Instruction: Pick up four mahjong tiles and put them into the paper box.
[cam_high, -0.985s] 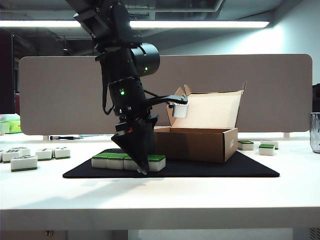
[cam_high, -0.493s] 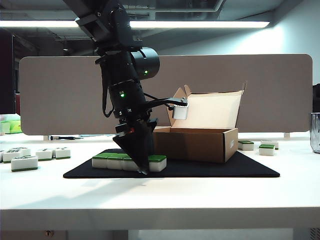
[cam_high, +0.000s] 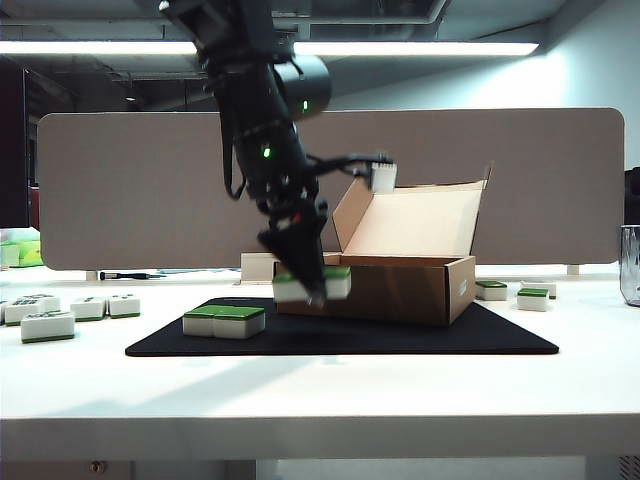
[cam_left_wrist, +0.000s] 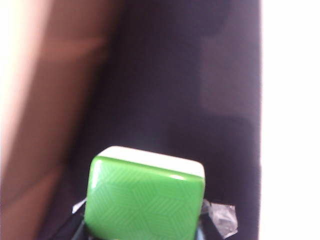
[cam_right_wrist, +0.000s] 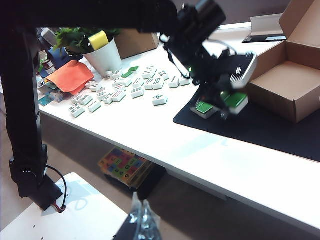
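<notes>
Two green-topped mahjong tiles hang side by side above the black mat, clamped in the left gripper just before the paper box; two more stay on the mat. The brown box stands open, lid up, pale inside

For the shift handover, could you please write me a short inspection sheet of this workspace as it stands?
Surface: white table with black mat.
Job's things: two mahjong tiles lifted; two more tiles on the mat; paper box open.
Clutter: loose tiles, plant pot, orange cloth.
Grippers: left gripper holds the lifted tiles beside the box; right gripper held well above table height, jaws together.
Cables: black cable.
Surroundings: grey partition.
</notes>
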